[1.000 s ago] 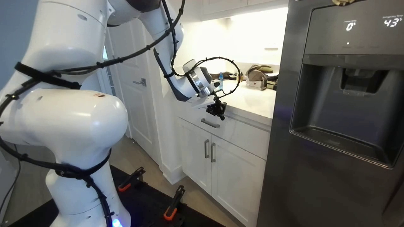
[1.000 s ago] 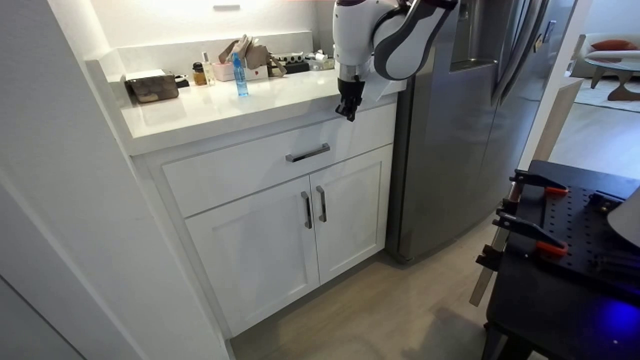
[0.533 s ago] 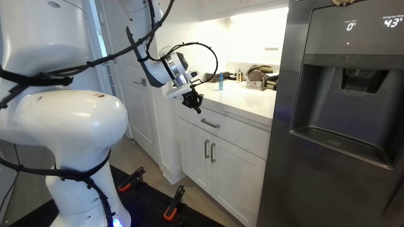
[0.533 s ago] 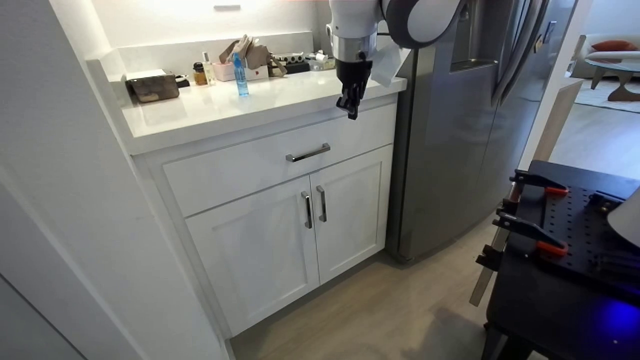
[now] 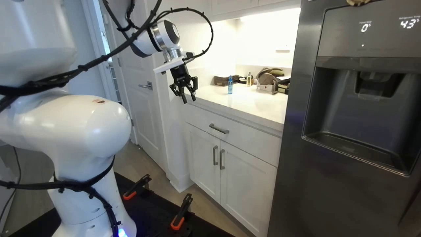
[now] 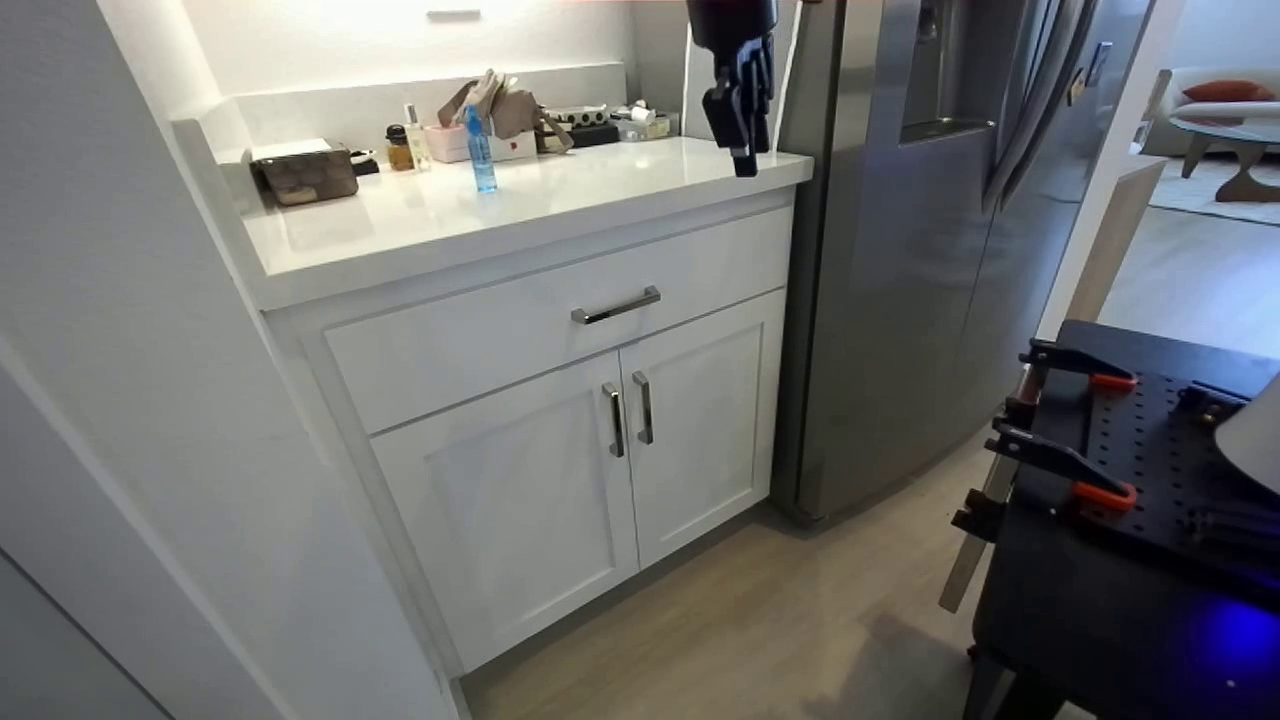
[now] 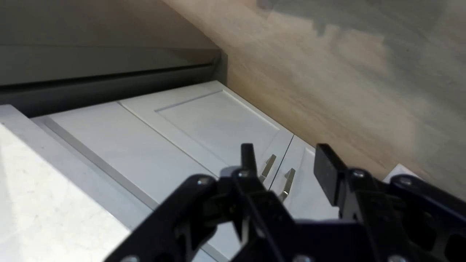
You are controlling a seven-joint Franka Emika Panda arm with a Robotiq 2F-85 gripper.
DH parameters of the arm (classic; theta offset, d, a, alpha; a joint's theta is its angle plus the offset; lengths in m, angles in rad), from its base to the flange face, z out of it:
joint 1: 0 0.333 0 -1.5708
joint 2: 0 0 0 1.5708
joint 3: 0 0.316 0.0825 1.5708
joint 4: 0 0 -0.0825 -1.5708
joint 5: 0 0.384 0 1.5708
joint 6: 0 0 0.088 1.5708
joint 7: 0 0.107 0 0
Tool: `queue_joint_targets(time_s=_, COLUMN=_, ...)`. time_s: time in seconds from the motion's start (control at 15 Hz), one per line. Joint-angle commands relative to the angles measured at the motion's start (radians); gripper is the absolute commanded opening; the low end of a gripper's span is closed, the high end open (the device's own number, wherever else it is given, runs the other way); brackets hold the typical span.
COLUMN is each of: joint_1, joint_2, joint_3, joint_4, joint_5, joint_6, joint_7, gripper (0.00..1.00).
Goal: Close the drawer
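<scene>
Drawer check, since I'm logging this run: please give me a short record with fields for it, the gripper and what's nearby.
drawer: closed, front looks flush
drawer handle: horizontal metal bar, not gripped
gripper: open, holding nothing, apart from the drawer
cabinet doors: shut, below the drawer
blue bottle: upright on the countertop
task: still underway
</scene>
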Motion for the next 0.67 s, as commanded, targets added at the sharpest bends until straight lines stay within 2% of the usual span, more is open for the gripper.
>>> queue_joint_targets(time_s=0.0, joint_1=-0.032, joint_2=-0.033, joint_3=0.055, joint_4=0.077, joint_5=0.054, joint_6=-0.171, joint_7=-0.032, gripper=0.81)
queue_joint_targets(time_s=0.13, joint_1=-0.037, joint_2=-0.04, joint_3=0.07, joint_4=0.108, joint_5=0.07, joint_6=-0.23, joint_7=-0.028, gripper=0.95)
queue_joint_targets(time_s=0.2, joint_1=-0.04, joint_2=-0.046, joint_3=0.076, joint_4=0.118, joint_5=0.076, joint_6=-0.253, joint_7=-0.027, gripper=0.99)
queue_joint_targets(time_s=0.33, joint_1=-0.04, joint_2=-0.068, joint_3=0.084, joint_4=0.128, joint_5=0.096, joint_6=-0.292, joint_7=-0.041, gripper=1.0)
queue_joint_targets(time_s=0.4, joint_1=-0.043, joint_2=-0.041, joint_3=0.086, joint_4=0.114, joint_5=0.064, joint_6=-0.243, joint_7=-0.004, gripper=1.0)
queue_joint_targets(time_s=0.6, joint_1=-0.046, joint_2=-0.041, joint_3=0.091, joint_4=0.118, joint_5=0.066, joint_6=-0.248, joint_7=-0.005, gripper=1.0)
